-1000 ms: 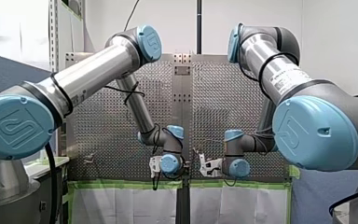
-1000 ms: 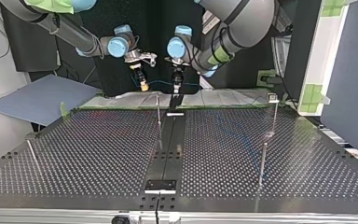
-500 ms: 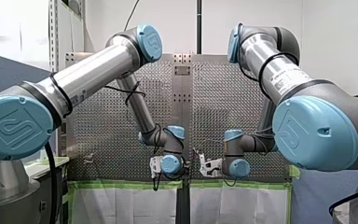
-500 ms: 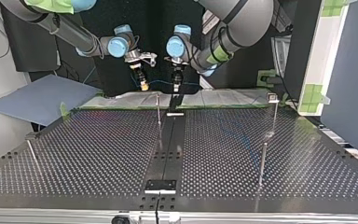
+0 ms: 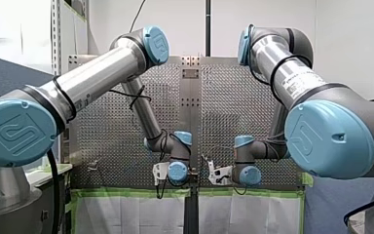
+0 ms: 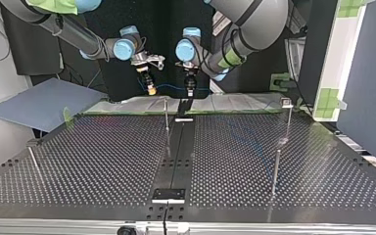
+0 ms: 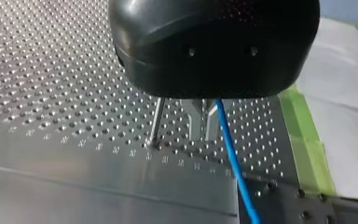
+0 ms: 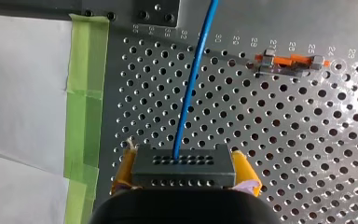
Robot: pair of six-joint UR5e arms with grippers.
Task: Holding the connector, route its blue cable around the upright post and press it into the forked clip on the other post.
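My right claw (image 8: 185, 171) is grasping the connector (image 8: 182, 161). Its yellow pads (image 8: 243, 169) are pressing on the two ends of the grey block, which is sitting level between them. The blue cable (image 8: 193, 88) is leaving the connector's holed face and running ahead of this claw, over the table (image 8: 307, 140). An orange-and-grey part (image 8: 289, 63) is sitting on top of a post ahead of the claw, off to one side of the cable and not touching it. Green tape (image 8: 86, 70) is lining the table's edge on the claw's other side.

My left claw (image 7: 200, 122) is hanging over the table, with the cable coming out from under its black body and trailing down and away. I cannot tell whether this claw is clenched on the cable or released. A thin post (image 7: 155, 122) is standing upright just beside this claw, on the side away from the cable and apart from it.

In the top view, both claws are hovering near each other by the taped edge, and the cable is spanning the gap between them.
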